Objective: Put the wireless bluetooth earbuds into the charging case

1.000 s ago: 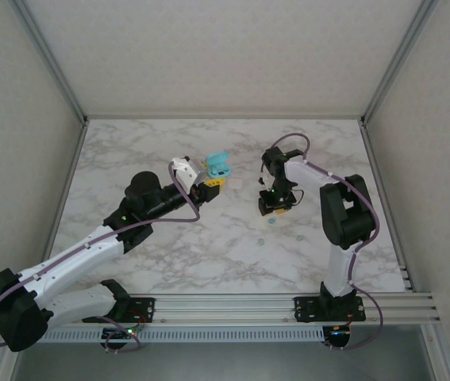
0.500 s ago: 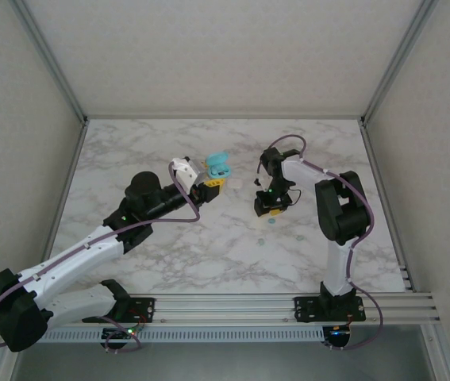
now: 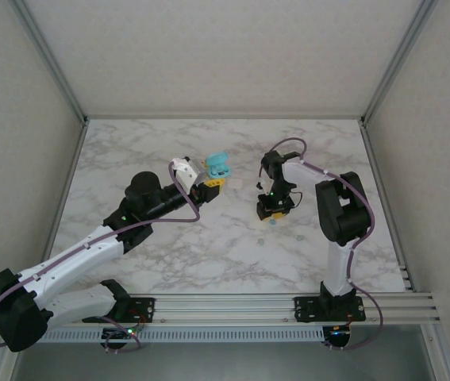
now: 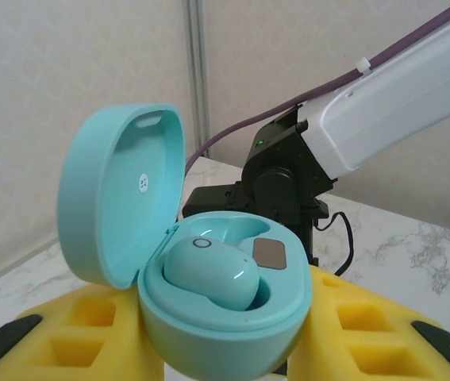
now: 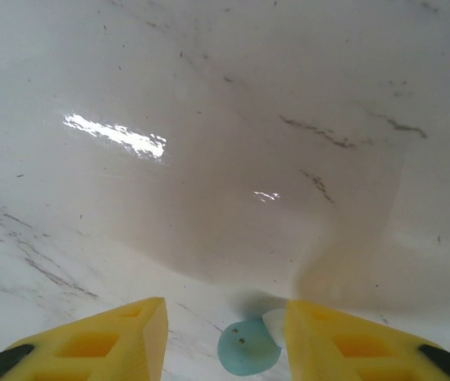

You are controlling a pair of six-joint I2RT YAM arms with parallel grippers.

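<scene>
My left gripper [image 3: 212,185] is shut on the turquoise charging case [image 3: 220,165], holding it above the table. In the left wrist view the case [image 4: 225,317] sits between the yellow fingers [image 4: 90,333] with its lid up. One turquoise earbud [image 4: 209,274] lies in the near socket. My right gripper [image 3: 273,209] points down at the marble table. Its yellow fingers [image 5: 105,341] stand apart in the right wrist view. A light blue earbud [image 5: 244,351] lies on the table between them, against the right finger.
Pale flat spots show on the table [image 3: 169,254]: one [image 3: 261,240] in front of the right gripper, one [image 3: 299,235] to its right, and a whitish one [image 3: 240,183] between the two grippers. Metal frame posts and walls bound the table.
The right gripper has sunk slightly toward the table. The left arm and the case have stayed still.
</scene>
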